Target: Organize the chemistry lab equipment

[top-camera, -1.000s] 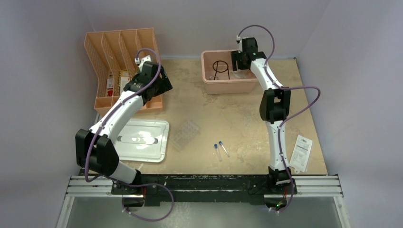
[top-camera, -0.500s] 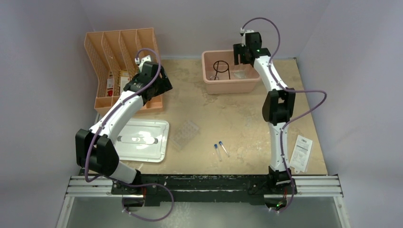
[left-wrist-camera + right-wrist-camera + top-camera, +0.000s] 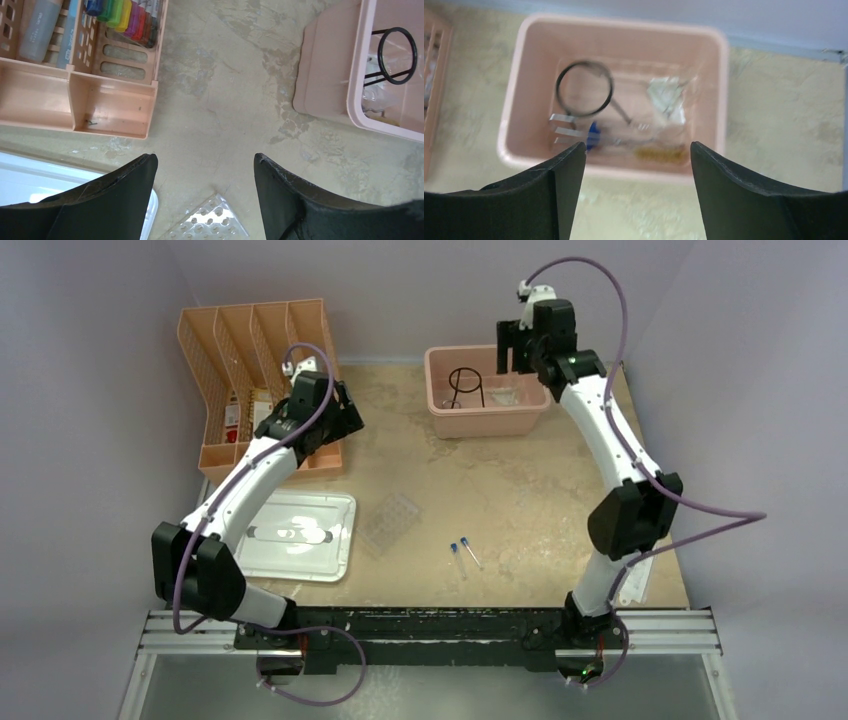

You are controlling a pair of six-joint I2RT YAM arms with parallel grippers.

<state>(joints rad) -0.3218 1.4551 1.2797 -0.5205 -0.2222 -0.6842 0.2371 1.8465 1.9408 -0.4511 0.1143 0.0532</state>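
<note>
The black wire ring tripod (image 3: 463, 380) stands in the pink bin (image 3: 487, 421) at the back. In the right wrist view the tripod (image 3: 584, 89), metal tongs (image 3: 564, 125), a blue-based cylinder (image 3: 594, 134) and a test-tube brush (image 3: 659, 152) lie in the bin, blurred. Two blue-capped vials (image 3: 462, 555) lie on the table at front middle. The clear plastic tray (image 3: 390, 522) with holes lies left of them and shows in the left wrist view (image 3: 210, 222). My right gripper (image 3: 508, 348) (image 3: 638, 147) is open and empty above the bin. My left gripper (image 3: 345, 420) (image 3: 205, 165) is open and empty above bare table.
A pink slotted organizer (image 3: 255, 380) with markers (image 3: 125, 15) stands at the back left, close to my left gripper. A flat white lid (image 3: 300, 535) lies at front left. A paper label (image 3: 633, 562) lies at the right edge. Walls close in on three sides.
My right gripper has risen out of the pink bin, and its elbow has swung out to the right. The left arm has barely moved.
</note>
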